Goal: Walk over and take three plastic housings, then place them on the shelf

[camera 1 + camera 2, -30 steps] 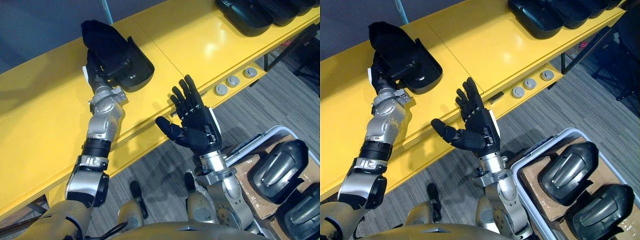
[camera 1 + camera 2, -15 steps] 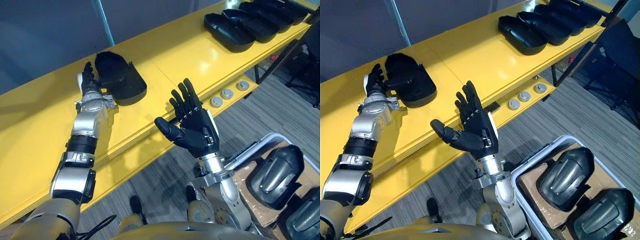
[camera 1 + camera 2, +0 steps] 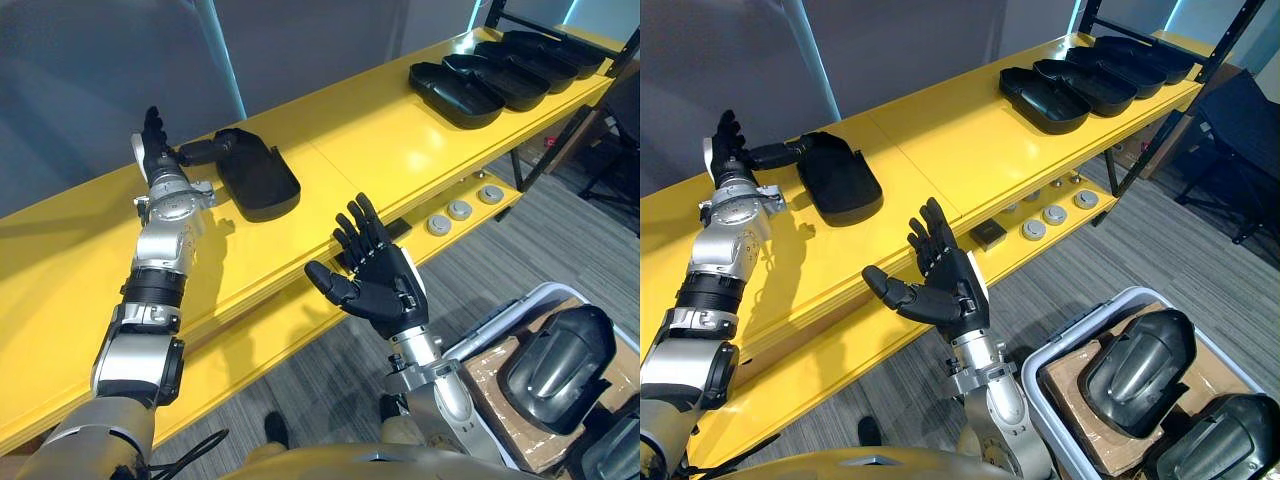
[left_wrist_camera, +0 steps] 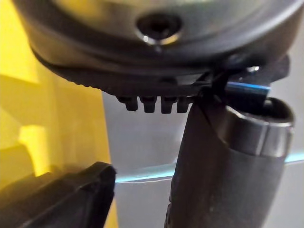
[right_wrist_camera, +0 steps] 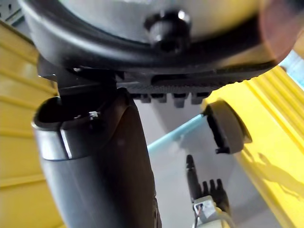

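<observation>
Left eye view: left hand (image 3: 153, 152) beside housing (image 3: 256, 180) rim.

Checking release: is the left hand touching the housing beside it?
Cannot tell: right eye view shows the thumb of the left hand overlapping the housing; contact unclear.

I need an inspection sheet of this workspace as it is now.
Surface: long yellow shelf, middle bare.
Job's things: one black plastic housing lying on the shelf by the left hand; row of black housings at its far right end; more housings in a white crate.
Clutter: round silver discs on the lower ledge.
Hands: left hand open, thumb toward the housing; right hand open, empty.
Cables: a black one near the base of the left arm.
Surroundings: grey carpet floor.
</observation>
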`<state>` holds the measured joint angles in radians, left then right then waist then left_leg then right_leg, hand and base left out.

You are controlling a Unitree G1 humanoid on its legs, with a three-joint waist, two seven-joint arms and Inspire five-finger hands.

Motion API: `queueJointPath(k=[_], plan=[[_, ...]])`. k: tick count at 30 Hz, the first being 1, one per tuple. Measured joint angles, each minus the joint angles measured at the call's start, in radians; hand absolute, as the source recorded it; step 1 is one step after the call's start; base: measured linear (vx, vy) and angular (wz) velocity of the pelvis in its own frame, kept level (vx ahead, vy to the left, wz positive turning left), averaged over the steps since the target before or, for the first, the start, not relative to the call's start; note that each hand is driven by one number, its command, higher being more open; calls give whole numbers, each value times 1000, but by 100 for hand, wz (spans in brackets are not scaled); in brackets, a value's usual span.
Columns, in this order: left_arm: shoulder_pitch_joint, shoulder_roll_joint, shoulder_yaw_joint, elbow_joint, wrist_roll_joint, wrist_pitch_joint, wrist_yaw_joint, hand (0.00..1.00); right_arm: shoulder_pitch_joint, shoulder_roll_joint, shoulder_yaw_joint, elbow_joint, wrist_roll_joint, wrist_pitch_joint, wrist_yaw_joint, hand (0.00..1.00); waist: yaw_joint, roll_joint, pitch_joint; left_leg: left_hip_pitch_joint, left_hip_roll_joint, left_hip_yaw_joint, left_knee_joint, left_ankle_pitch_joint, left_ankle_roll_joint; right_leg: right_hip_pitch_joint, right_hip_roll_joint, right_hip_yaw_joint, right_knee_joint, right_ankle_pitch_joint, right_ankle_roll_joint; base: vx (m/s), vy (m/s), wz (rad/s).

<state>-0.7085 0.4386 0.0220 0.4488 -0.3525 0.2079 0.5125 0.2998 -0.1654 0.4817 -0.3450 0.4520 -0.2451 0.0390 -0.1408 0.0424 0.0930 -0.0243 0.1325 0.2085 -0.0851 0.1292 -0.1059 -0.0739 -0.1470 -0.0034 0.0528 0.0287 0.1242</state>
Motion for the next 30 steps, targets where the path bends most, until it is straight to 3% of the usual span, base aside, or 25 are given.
queueJointPath(k=[4,6,7,9,11,13,16,18,24,27,30], plan=[[17,-4,-7,-171,-9,-95,73,100,-8,0,1,0,-47,-7,-1,100,4,-3,-2,-3,0,-21,0,4,-1,9,0,-16,0,1,1,-5,-6,12],[93,-13,-5,-390,8,-168,112,100,-48,0,1,0,-75,-9,-7,100,15,-5,-14,-6,0,-27,0,4,-1,10,0,-21,0,0,1,11,-6,4],[94,-13,-5,-392,9,-169,112,100,-49,0,1,0,-75,-9,-7,100,15,-5,-14,-6,0,-27,0,4,-1,10,0,-21,0,0,1,19,-6,8],[273,-93,-8,-650,63,-232,121,100,-134,-1,1,0,-96,-10,-24,100,42,-1,-28,-15,-1,-57,1,5,-3,18,-1,-46,-2,-3,2,14,-12,27],[419,-161,-19,-755,86,-266,96,100,-199,-2,-2,1,-132,-10,-43,100,65,1,-29,-28,-1,-86,1,10,-7,22,-1,-73,-3,-8,1,-16,-16,45],[595,-228,-53,-794,84,-289,35,100,-296,-9,-24,39,-134,-12,-58,100,103,-2,-29,-43,-1,-132,1,17,-16,26,0,-112,-3,-19,-8,-62,-20,52],[692,-253,-67,-790,84,-290,-9,100,-409,-9,-46,134,-133,-13,-57,100,136,-9,-30,-64,-3,-173,1,29,-18,27,1,-146,-4,-24,-11,-64,-11,38],[712,-255,-58,-789,84,-312,-37,100,-470,-5,-51,198,-133,-10,-57,100,155,-14,-27,-79,-5,-198,1,37,-21,26,1,-166,-3,-23,-12,-64,-10,37],[716,-284,7,-816,69,-545,-133,100,-560,55,-27,317,-131,52,-50,100,190,-15,-22,-99,-18,-238,1,44,-22,27,-8,-199,-1,-23,-12,-23,-3,15],[716,-287,12,-884,45,-626,-196,100,-637,73,-19,406,-134,78,-74,100,201,-12,7,-109,-18,-259,1,49,-27,27,-7,-214,4,-24,-12,-26,-14,13],[716,-314,19,-928,44,-661,-233,100,-680,100,-18,461,-174,118,-101,100,224,-9,29,-109,-19,-265,1,49,-27,24,-8,-219,19,-32,-13,-10,-27,7]])
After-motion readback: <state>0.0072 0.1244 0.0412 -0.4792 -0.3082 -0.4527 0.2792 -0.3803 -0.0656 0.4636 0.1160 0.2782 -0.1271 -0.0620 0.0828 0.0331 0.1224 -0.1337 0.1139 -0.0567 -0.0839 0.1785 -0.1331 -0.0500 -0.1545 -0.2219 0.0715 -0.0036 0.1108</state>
